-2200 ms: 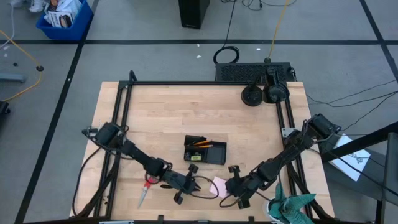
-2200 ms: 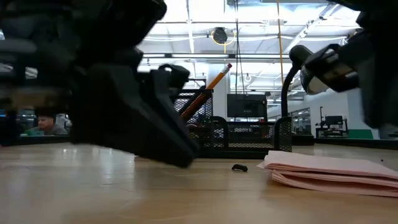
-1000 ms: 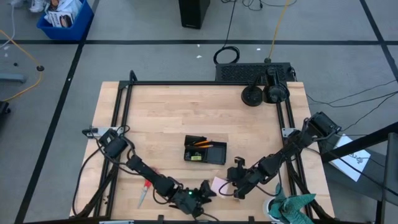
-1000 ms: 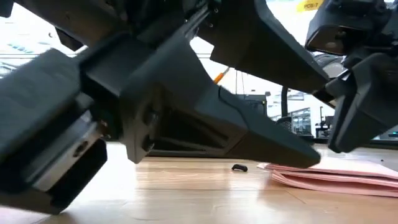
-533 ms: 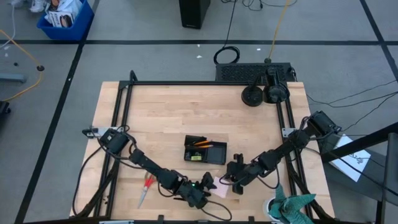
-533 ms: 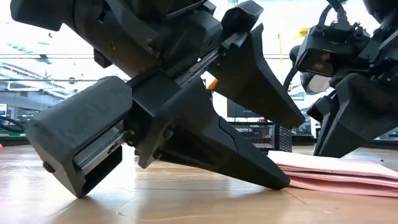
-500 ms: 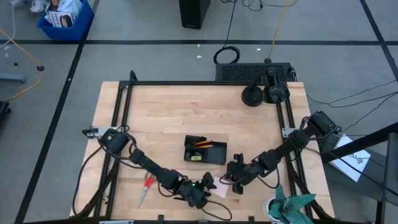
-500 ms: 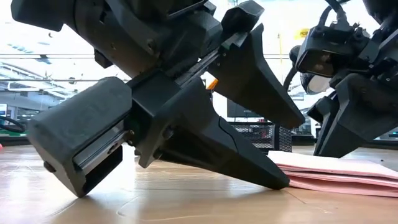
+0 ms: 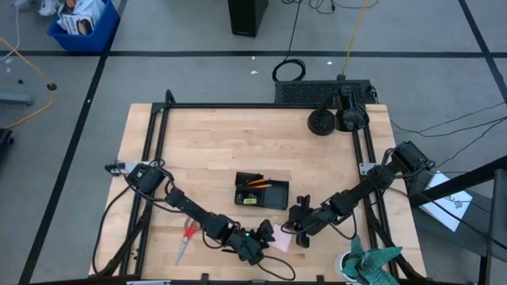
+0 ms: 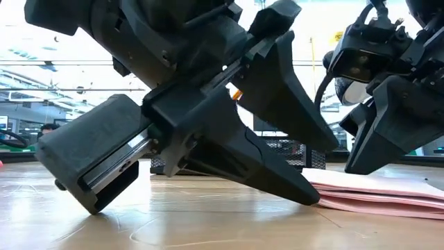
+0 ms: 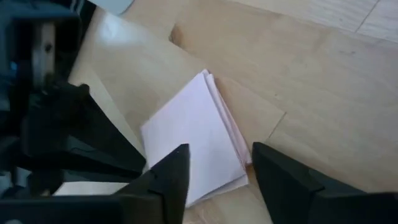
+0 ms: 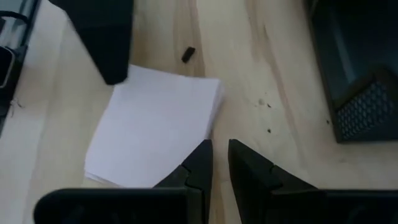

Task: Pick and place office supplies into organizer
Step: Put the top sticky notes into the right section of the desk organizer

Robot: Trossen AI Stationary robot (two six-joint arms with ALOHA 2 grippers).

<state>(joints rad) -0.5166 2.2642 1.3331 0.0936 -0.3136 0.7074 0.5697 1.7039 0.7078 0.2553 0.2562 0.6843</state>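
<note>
The pink sticky-note pad lies flat on the table near the front edge. My left gripper is open and slants down low; its fingers straddle one corner of the pad. My right gripper is shut and comes down on the pad's opposite side. The black organizer stands just beyond, with orange pencils in it. The red-handled scissors lie flat to the left. A tiny binder clip lies beside the pad. My left gripper has its lower fingertip at table height against the pad's edge, and its upper finger stands above the pad. Whether either finger touches the pad cannot be told. My right gripper comes from above at a slant, and its shut fingertips appear to rest on the pad's top sheet near its edge; the pad lies flat.
A black desk lamp with a round base sits at the far right corner. A teal cloth hangs off the front right. The black frame rails run along the table's sides. Bare wood lies beyond the organizer.
My left gripper has shifted a little toward the pad and dropped low, its fingers coming around the pad's corner. My right gripper has come down from above onto the pad's far side. The pad has stayed where it was.
</note>
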